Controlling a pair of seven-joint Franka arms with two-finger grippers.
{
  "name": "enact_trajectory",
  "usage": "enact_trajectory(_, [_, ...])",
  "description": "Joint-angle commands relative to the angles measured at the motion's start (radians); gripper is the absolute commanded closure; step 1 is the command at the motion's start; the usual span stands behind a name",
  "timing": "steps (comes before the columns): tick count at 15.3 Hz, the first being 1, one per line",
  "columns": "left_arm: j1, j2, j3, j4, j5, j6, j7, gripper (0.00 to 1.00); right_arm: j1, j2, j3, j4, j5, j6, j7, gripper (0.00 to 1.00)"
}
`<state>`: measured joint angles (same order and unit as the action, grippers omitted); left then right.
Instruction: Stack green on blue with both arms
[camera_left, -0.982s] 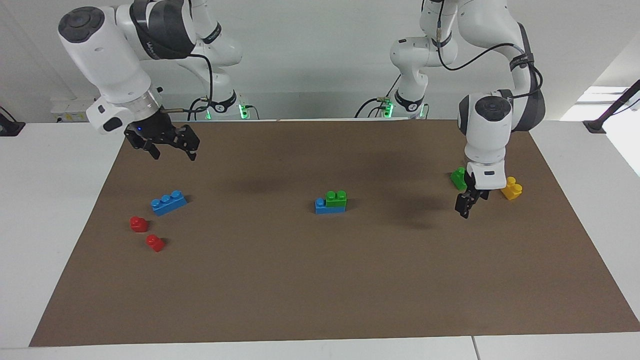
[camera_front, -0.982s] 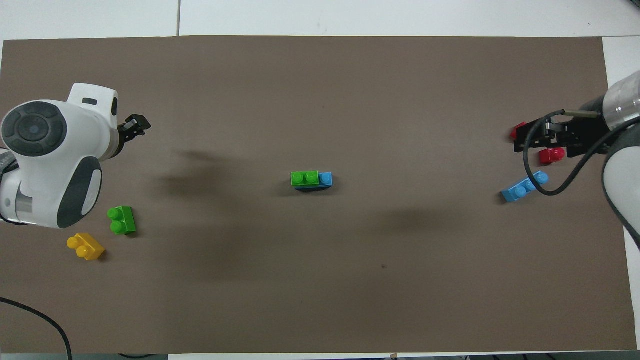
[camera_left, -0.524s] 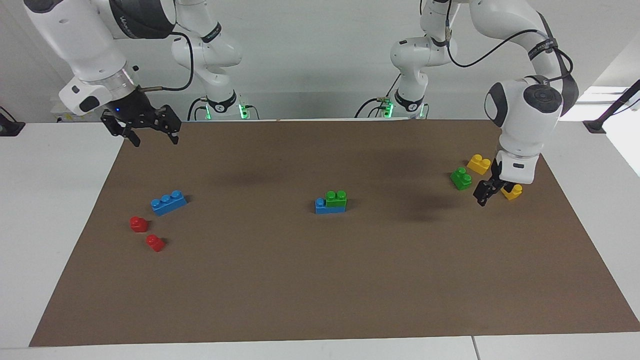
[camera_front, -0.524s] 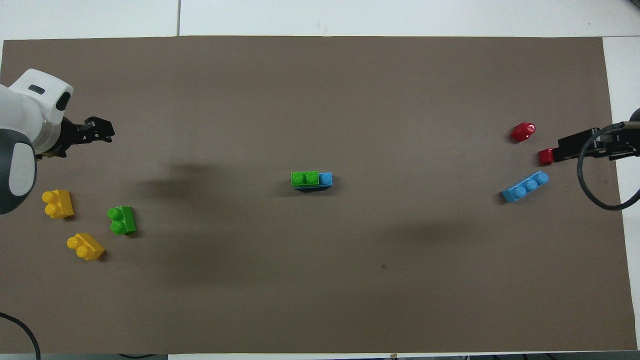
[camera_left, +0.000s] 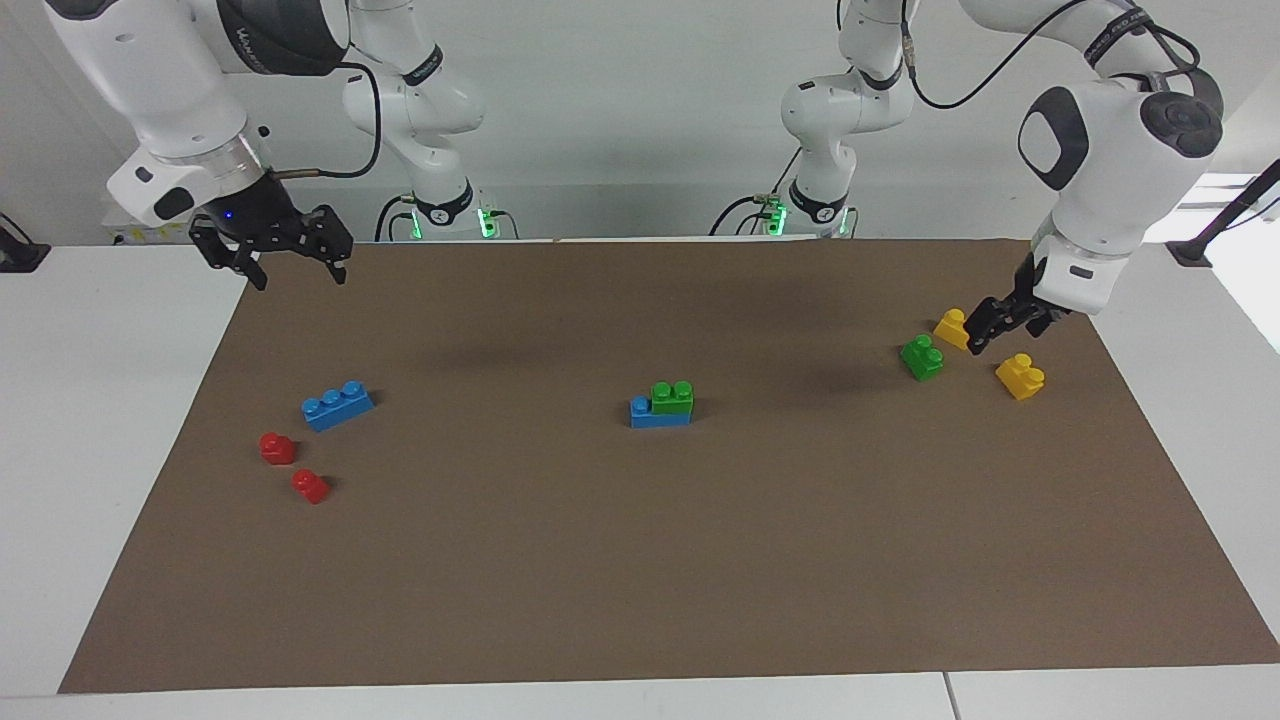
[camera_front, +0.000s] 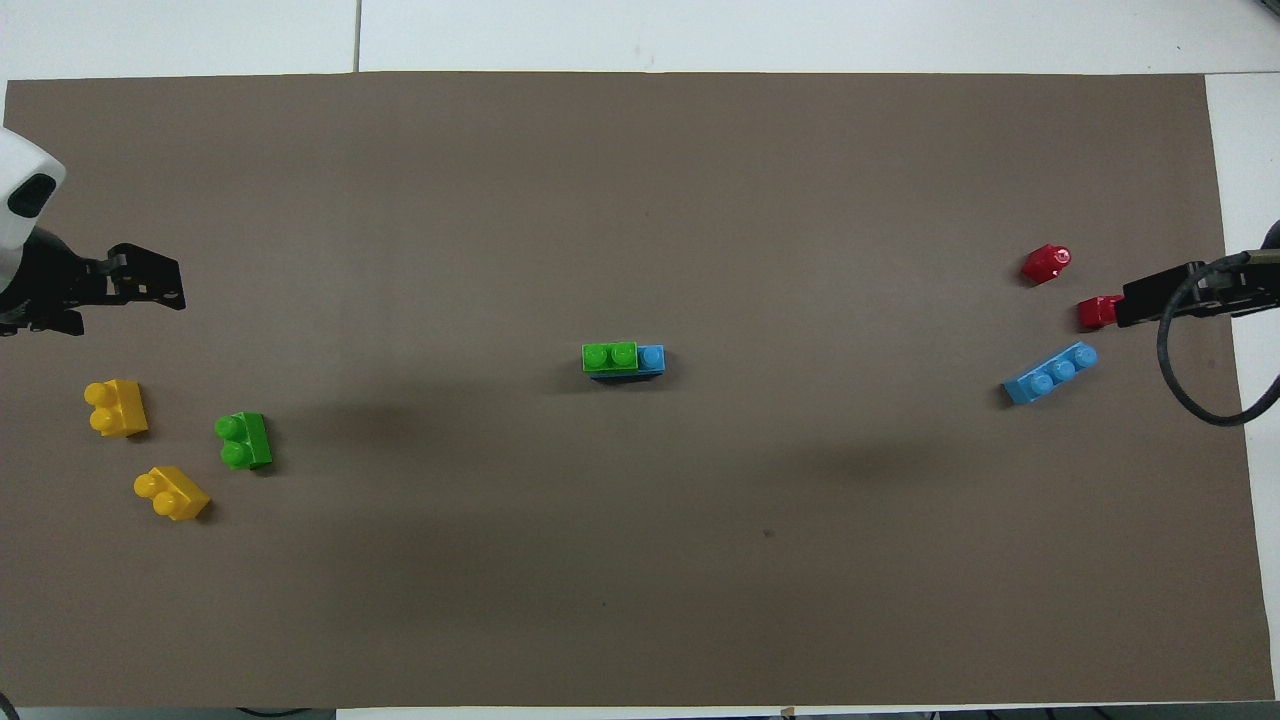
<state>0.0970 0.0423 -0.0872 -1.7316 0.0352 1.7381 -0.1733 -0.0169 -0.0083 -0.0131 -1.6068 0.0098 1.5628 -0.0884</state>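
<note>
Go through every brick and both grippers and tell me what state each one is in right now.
Green two-stud plastic brick at mid-mat: stacked on a blue brick.
Blue three-stud plastic brick under it: flat on mat, one stud uncovered.
Second green brick: loose on mat.
Second blue brick: loose, bare.
Two yellow bricks: loose.
Two red bricks: loose.
Left gripper: open, empty.
Right gripper: open, empty.

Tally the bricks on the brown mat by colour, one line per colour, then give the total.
Green bricks: 2
Blue bricks: 2
Yellow bricks: 2
Red bricks: 2
Total: 8
</note>
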Motion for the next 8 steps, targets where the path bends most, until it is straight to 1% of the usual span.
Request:
enact_trajectory(1, [-0.006, -0.07, 0.0, -0.009, -0.026, -0.086, 0.056, 0.0, -0.006, 0.008, 0.007, 0.018, -0.017, -0.009, -0.007, 0.0])
enact_trajectory(4, [-0.011, -0.097, 0.001, -0.028, -0.026, -0.089, 0.162, 0.0, -0.011, 0.008, 0.005, 0.019, -0.019, -0.01, -0.001, 0.0])
enact_trajectory(8, [-0.016, -0.111, 0.001, -0.032, -0.026, -0.08, 0.169, 0.0, -0.025, 0.008, 0.004, 0.016, -0.02, -0.013, 0.001, 0.0])
